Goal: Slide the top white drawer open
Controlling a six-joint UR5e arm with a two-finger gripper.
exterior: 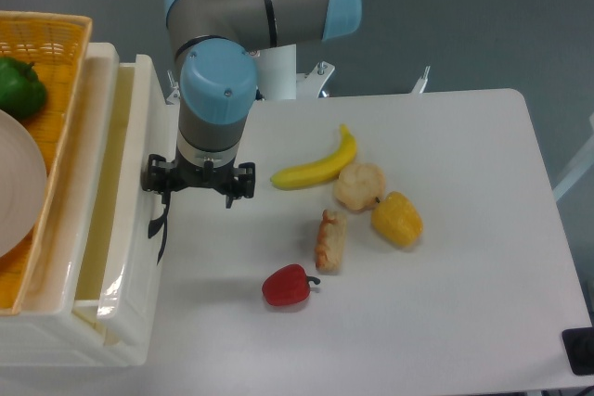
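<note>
While the UR5e arm (251,6) is reaching down from the top of the view, its gripper (199,190) is hanging just beside the front of the top white drawer (139,229), at the left edge of the white table (445,303). The black arched handle (161,224) is showing directly under the gripper body, and both fingers are showing below the wrist, with the jaws wide open. The drawer is standing partly out of its cabinet, and a strip of its cream inside (102,220) is lying open to the camera. An orange wicker basket (56,71) is sitting on top of the cabinet, holding a green pepper (19,85) and a white plate (19,183). To the right of the gripper, on the table, a banana (318,166), a pale bun (359,185), a yellow pepper (397,219), a small fried roll (330,240) and a red pepper (287,286) are lying near each other. The red pepper is lying nearest to the drawer front, though still apart from it.
</note>
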